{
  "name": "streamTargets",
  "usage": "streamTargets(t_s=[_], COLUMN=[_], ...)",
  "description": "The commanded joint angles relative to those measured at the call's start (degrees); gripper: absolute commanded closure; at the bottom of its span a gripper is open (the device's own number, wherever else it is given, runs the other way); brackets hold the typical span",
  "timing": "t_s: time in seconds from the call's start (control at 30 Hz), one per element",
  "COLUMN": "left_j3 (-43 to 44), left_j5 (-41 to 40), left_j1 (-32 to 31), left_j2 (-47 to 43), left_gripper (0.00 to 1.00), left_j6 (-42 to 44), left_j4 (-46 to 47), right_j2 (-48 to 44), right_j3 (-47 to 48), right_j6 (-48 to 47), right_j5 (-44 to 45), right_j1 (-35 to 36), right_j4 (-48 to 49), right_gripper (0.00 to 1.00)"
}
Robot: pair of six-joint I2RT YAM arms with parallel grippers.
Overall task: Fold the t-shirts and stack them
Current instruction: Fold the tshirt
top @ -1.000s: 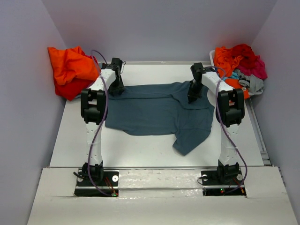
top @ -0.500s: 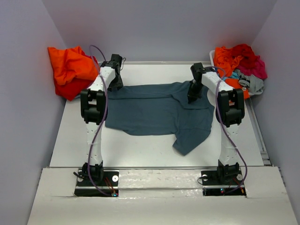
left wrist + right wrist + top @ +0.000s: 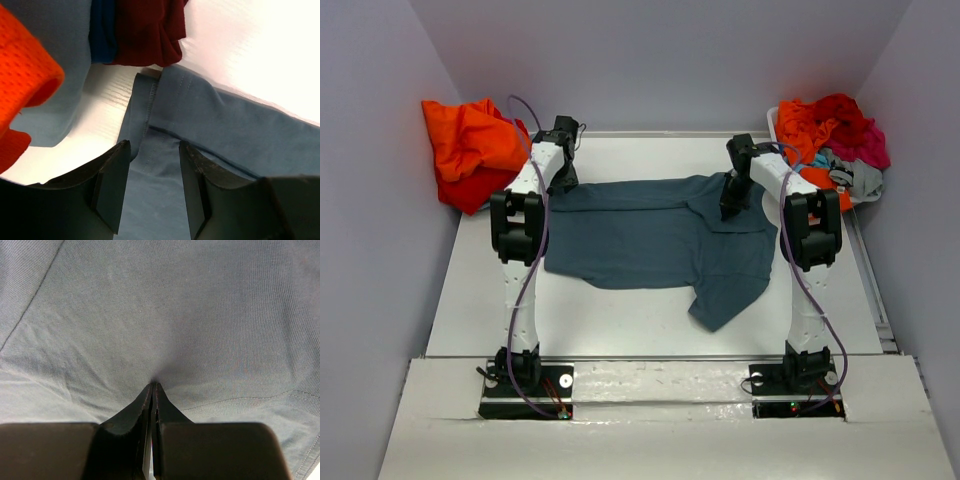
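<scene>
A dark slate-blue t-shirt (image 3: 660, 240) lies spread across the middle of the table. My left gripper (image 3: 561, 176) hovers open over its back-left corner. In the left wrist view the left gripper (image 3: 154, 146) straddles the stitched hem (image 3: 145, 107) of the slate-blue t-shirt (image 3: 240, 132) without touching it. My right gripper (image 3: 729, 208) points down on the shirt's back-right part. In the right wrist view the right gripper (image 3: 154, 385) is shut, and a small pucker of the slate-blue t-shirt (image 3: 165, 305) is drawn into its tips.
A heap of orange and red t-shirts (image 3: 468, 150) lies at the back left, its orange cloth (image 3: 25, 75) and dark red cloth (image 3: 150, 30) close to the left gripper. At the back right, a white bin (image 3: 772, 124) holds orange, red, magenta and grey t-shirts (image 3: 832, 135).
My left gripper has drawn back a little toward the far left, still over the shirt's corner. The right gripper and the shirt have not moved.
</scene>
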Motion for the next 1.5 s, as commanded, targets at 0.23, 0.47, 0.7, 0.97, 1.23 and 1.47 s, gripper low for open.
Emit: streamTargets(t_s=[0.23,0.47,0.7,0.97,1.23,1.47], left_j3=[-4.61,-6.55,-6.73,-6.81,-8.57,-11.73], left_j5=[-1.51,-1.43,-1.34,-1.07,0.24,1.03], left_j1=[0.45,0.45,0.45,0.45,0.45,0.45], left_j2=[-0.35,-0.87,-2.19,-4.92,-9.66,-12.21], left_gripper=[0.47,0.53,0.58,0.58,0.59,0.63], left_j6=[-1.25,-1.51,-1.77,-2.39,-2.65,-2.74], left_j4=[0.15,0.24,0.42,-0.37,-0.73,0.24], right_j2=[0.29,0.38,0.12,0.03,-0.23,-0.32], right_j3=[-0.67,-0.77,-1.47,-1.91,-2.26,-2.35], right_j6=[-0.48,-0.3,-0.39,-0.3,-0.13,-0.13], right_j5=[-0.77,-1.12,-0.86,-1.12,-1.3,-1.39], right_j1=[0.13,0.13,0.13,0.13,0.13,0.13], right_j4=[1.21,1.56,1.83,1.92,2.0,2.09], right_gripper=[0.93,0.93,0.93,0.93,0.93,0.93])
